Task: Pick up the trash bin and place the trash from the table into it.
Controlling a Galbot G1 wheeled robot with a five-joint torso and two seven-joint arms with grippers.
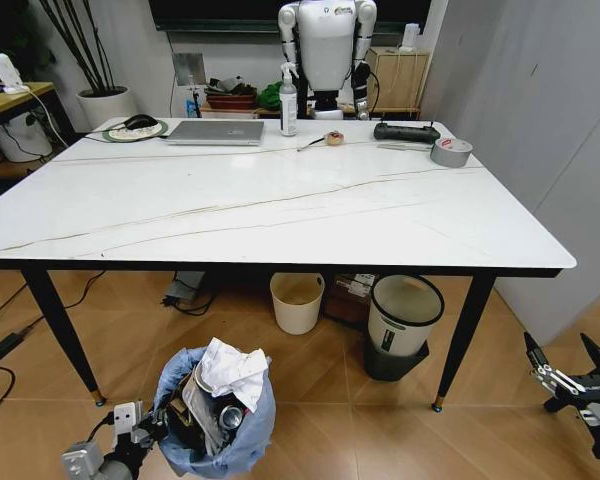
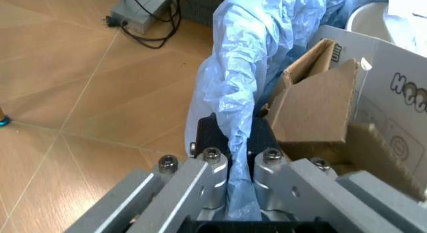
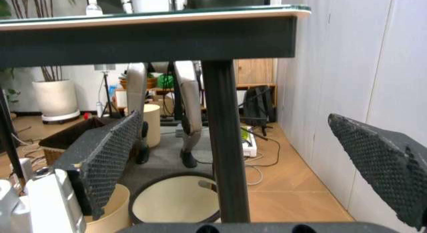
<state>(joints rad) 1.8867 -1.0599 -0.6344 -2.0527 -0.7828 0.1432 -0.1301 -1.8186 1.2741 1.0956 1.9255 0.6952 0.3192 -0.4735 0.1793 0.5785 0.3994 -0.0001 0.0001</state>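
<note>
The left gripper (image 1: pixel 140 432) is held low above the wooden floor (image 1: pixel 70 330), in front of the table (image 1: pixel 280 210) and below its near edge, toward the near left leg (image 1: pixel 65 335). Its fingers (image 2: pixel 212 179) are clenched on the light-blue bag liner (image 2: pixel 240 93) at the rim of the trash bin (image 1: pixel 242 440), the plastic pinched tight between the metal jaws. The bin stands on the floor just in front of the table, touching the gripper, and is heaped with trash: a white paper wad (image 1: pixel 235 368) on top, a brown cardboard piece (image 2: pixel 313 113) and a white printed box (image 2: pixel 400 88) pressed against the liner.

Under the table, behind the bin, a plain cream bin (image 1: pixel 297 302) stands beside a white bin with a black rim (image 1: pixel 404 315), the two close but apart. On the table's far side lie a silver laptop (image 1: pixel 216 132), a spray bottle (image 1: pixel 289 102), a black bar-shaped device (image 1: pixel 407 132) and a grey tape roll (image 1: pixel 451 152) near the far right corner. The near half of the tabletop is bare marble with thin grey veins.

The right gripper (image 1: pixel 570 368) hangs low beyond the table's near right leg (image 1: pixel 463 340), next to the grey wall (image 1: pixel 570 170). Its dark textured fingers (image 3: pixel 110 158) are released and spread wide, grasping nothing, with the table leg seen between them.
</note>
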